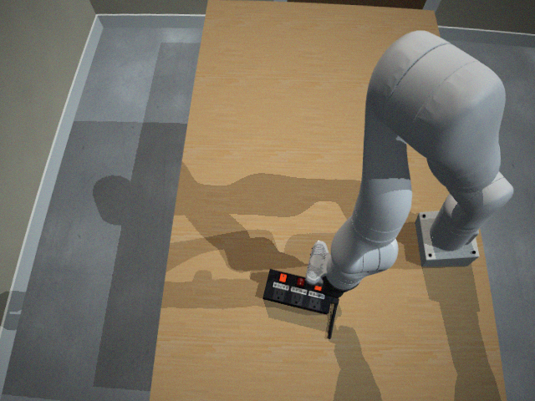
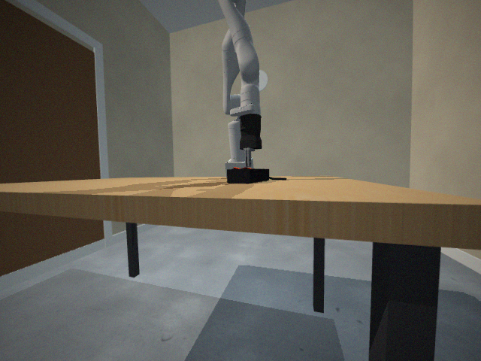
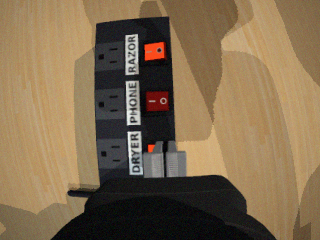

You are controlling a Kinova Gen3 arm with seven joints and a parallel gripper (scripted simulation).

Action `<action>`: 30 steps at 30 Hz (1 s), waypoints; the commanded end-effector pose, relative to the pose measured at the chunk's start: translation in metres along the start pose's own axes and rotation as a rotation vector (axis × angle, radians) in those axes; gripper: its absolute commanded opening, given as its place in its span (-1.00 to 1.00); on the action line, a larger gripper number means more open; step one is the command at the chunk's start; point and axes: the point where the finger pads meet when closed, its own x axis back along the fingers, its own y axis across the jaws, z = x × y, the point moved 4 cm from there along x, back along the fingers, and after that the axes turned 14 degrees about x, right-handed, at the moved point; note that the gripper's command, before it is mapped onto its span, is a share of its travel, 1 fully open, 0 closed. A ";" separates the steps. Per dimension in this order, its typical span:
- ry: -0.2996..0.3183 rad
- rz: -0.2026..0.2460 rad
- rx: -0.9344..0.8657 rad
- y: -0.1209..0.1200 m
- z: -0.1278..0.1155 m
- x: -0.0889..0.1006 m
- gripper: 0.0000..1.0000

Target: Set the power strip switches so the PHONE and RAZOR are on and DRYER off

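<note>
On the tabletop [image 1: 267, 108] we see the black power strip [image 3: 115, 103] lying flat, right way up, close to the arm's base [image 1: 425, 252]. Our fingers cover most of the DRYER switch [image 3: 151, 148] at the strip's near end, so only a small orange bit of it shows and we cannot tell which way it is tipped. The PHONE switch [image 3: 158, 100] in the middle of the strip looks dark red. The RAZOR switch [image 3: 155, 51] at the strip's far end looks bright orange. From the side view the strip is small and far off, and its labels cannot be read. A black cord [image 1: 330, 319] sticks out from the strip's DRYER end; in the wrist view our own black wrist hides almost all of it.

Our arm [image 1: 431, 112] rises from the base, bends over in a high arch and comes straight down onto the strip. The fingers point down, pressed tight together with nothing between them. Their tips are at the DRYER switch, but we cannot tell if they touch it.
</note>
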 end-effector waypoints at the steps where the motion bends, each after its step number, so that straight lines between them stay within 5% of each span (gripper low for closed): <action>1: 0.000 0.000 0.002 -0.001 0.000 -0.001 -1.00; 30: 0.000 0.000 0.002 -0.001 -0.001 -0.006 -1.00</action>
